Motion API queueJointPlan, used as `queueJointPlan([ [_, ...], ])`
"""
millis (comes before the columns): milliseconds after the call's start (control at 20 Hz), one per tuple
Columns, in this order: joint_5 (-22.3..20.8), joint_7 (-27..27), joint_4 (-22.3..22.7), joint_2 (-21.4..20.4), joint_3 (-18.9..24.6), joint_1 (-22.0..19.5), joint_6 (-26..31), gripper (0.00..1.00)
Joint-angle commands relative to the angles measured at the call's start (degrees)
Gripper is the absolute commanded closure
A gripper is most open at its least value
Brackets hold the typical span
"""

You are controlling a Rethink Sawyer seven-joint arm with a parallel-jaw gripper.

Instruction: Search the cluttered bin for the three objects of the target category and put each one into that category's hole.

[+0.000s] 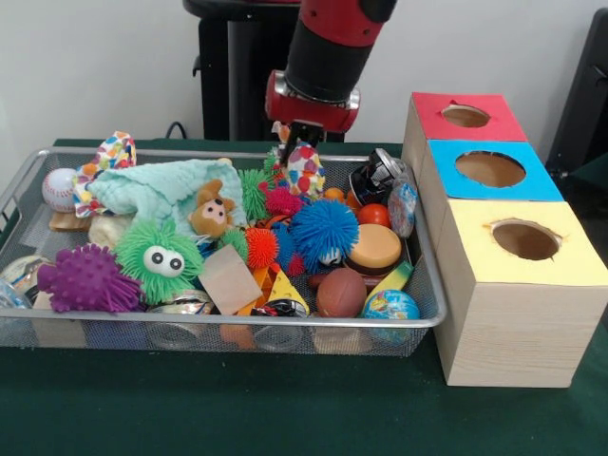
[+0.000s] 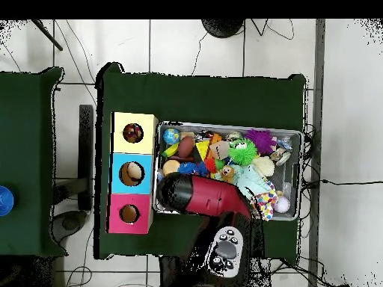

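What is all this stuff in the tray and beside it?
Mesh tray: one, silver, on the green table.
Wooden box: one, with red, blue and yellow holes, right of the tray.
Fuzzy green ball with eyes: one, tray front left.
Purple spiky ball: one, front left corner.
Blue fuzzy ball: one, middle.
Baseball: one, white, back left.
Teddy: one, brown, on a mint cloth.
Globe ball: one, blue, front right.
Arm: red and black; claw on a dotted toy.
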Motion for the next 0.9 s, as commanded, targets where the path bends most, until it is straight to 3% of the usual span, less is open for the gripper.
queueJointPlan([
  [50, 5.22, 18.59, 1.14, -1.89, 1.05, 1.72, 2.19, 1.00],
  [300, 7.71, 20.72, -2.51, -1.65, 0.55, 4.78, 5.70, 1.00],
  [550, 9.25, 25.04, -8.52, 0.81, -1.33, 9.63, 9.26, 1.00],
  [900, 10.21, 29.29, -19.08, 4.28, -1.84, 13.66, 18.74, 1.00],
])
